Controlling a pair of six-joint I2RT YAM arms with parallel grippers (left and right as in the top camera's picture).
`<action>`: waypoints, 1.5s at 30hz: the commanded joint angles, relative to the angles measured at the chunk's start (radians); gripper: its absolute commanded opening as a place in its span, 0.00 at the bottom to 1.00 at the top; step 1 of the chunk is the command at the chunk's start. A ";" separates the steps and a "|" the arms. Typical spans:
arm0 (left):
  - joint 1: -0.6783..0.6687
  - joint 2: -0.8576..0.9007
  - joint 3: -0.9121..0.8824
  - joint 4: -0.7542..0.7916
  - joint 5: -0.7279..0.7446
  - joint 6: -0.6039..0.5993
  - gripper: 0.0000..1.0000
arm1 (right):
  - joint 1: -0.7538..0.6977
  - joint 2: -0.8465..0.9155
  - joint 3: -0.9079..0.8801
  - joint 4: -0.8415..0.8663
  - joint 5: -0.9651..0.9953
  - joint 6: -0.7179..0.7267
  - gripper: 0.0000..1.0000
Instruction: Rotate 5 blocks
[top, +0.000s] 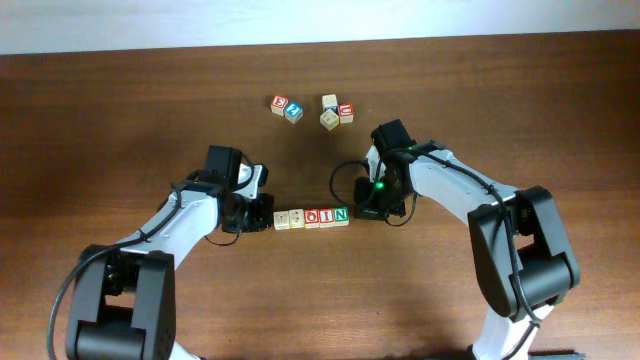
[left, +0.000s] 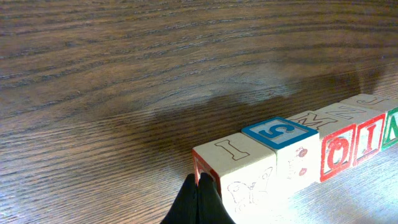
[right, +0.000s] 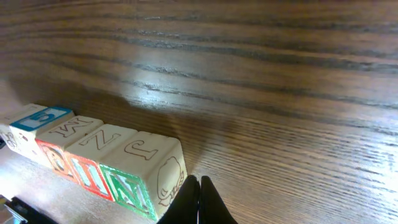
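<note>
My left pincer (left: 199, 185) and right pincer (right: 199, 188), both pressed together and empty, flank the block row (top: 312, 217) at 9 and 3 o'clock. Risk: uneven end pushes buckle it.

two matching robot arms. the left arm (top: 175, 222) has a glossy white shell along its long link, set between bulky, rounded matte black joint housings. a thin black cable (top: 72, 288) curves beside its lower joints. a boxy black wrist housing (top: 224, 162) sits behind the left gripper (top: 268, 217), which is black. close up, its fingers (left: 189, 205) are smooth black wedges tapering to narrow tips. the right arm (top: 455, 190) has the same white shell and black joints, plus a looping black wire (top: 342, 178) and a small glowing green light (top: 378, 185). the right gripper (top: 358, 212) is black too, with slim pointed fingers.
</note>
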 joint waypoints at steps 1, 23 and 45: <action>-0.003 0.008 -0.008 -0.001 0.018 0.016 0.00 | 0.019 0.006 -0.006 0.012 -0.033 -0.016 0.04; 0.023 0.007 -0.006 -0.001 0.183 0.016 0.00 | 0.023 0.006 -0.006 0.010 -0.072 -0.043 0.04; 0.069 0.007 -0.007 -0.036 0.208 0.016 0.00 | 0.023 0.006 -0.006 0.005 -0.073 -0.039 0.04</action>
